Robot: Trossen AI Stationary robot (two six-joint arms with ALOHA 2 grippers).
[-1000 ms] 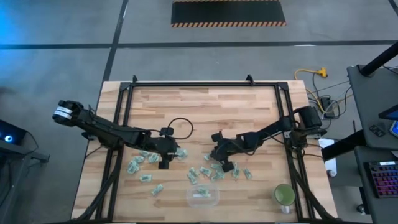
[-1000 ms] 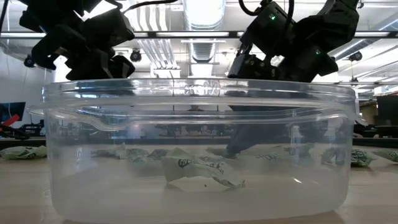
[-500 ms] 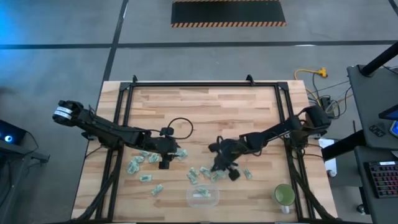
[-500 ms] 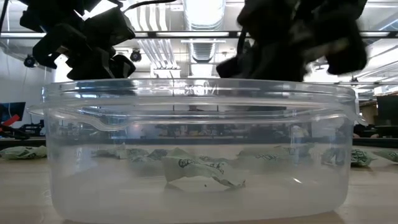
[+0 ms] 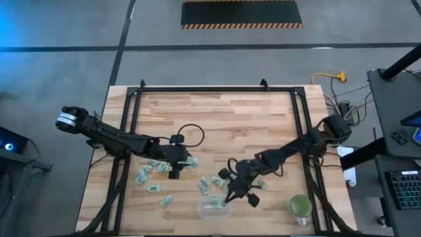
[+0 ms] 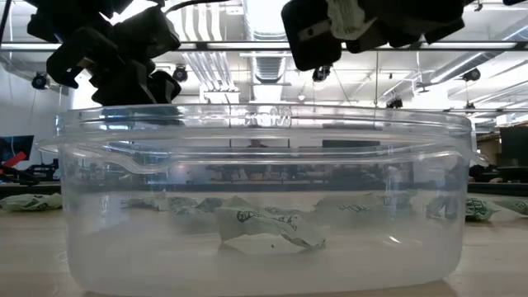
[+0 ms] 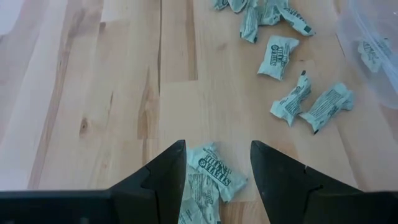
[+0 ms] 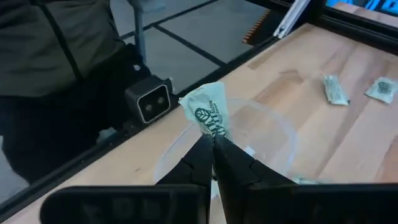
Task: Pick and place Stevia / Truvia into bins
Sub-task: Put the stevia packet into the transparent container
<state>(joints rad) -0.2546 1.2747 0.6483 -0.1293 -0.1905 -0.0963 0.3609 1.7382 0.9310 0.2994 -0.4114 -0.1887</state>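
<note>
The clear bin [image 5: 214, 209] stands near the table's near edge; one Stevia sachet [image 6: 268, 231] lies flat on its floor. Several more sachets [image 5: 150, 176] lie scattered flat on the wood. My right gripper [image 5: 229, 195] hovers by the bin's far right rim, shut on one pale green sachet [image 8: 208, 112]. My left gripper [image 7: 216, 163] stays open above the table's left middle, its fingers standing either side of a small heap of sachets [image 7: 208, 177] below them, apart from it. My right gripper pinches one end of the sachet [image 8: 212, 132] between its two fingertips [image 8: 202, 152]. The rest of the sachet sticks out past the tips, crumpled. It is lifted clear of the table, over the bin [image 8: 261, 134].
A round green cup [image 5: 300, 206] stands at the near right corner. A black frame [image 5: 217, 90] runs along the table's edges. Loose sachets [image 7: 311, 102] lie between my left gripper and the bin [image 7: 373, 50]. A dark-clad person [image 8: 56, 68] stands beyond the near edge.
My right gripper has risen off the scattered sachets and swung toward the table's near edge, up to the bin, turning as it went, with the sachet pinched in it and lifted clear of the wood.
</note>
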